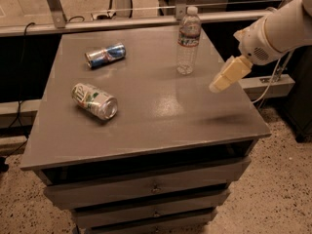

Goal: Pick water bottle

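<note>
Gripper [217,86] over table [146,130], right of upright water bottle [188,40].

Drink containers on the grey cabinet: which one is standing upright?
The water bottle, clear with a white cap; the blue-and-silver can and green-and-white can lie on their sides. The claw hovers right of the bottle, not touching it.
</note>
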Motion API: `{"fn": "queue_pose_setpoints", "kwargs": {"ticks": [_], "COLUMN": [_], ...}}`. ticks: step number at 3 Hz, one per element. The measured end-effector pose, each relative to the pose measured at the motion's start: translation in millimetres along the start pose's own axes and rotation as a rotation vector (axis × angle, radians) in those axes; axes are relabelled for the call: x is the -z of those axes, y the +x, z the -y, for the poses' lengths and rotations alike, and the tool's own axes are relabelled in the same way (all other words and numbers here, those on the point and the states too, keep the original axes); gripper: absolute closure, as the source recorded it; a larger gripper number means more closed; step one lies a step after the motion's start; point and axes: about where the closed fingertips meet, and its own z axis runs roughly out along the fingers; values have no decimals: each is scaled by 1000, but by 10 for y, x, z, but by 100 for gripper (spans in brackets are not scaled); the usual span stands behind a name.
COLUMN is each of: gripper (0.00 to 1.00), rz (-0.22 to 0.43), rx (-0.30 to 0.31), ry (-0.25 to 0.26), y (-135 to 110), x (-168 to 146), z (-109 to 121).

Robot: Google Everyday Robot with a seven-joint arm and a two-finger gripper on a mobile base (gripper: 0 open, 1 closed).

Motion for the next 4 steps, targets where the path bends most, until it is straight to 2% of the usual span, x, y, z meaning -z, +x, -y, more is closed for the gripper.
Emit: {"fn": "queue_pose_setpoints", "kwargs": {"ticks": [1,2,4], "gripper": [0,0,0], "rz": [137,228,441], "rx": [-77,-135,-194], "ry": [31,34,-59], "y": [-168,-275,-771], "x": [-362,-599,-1069], "z": [268,389,376]}}
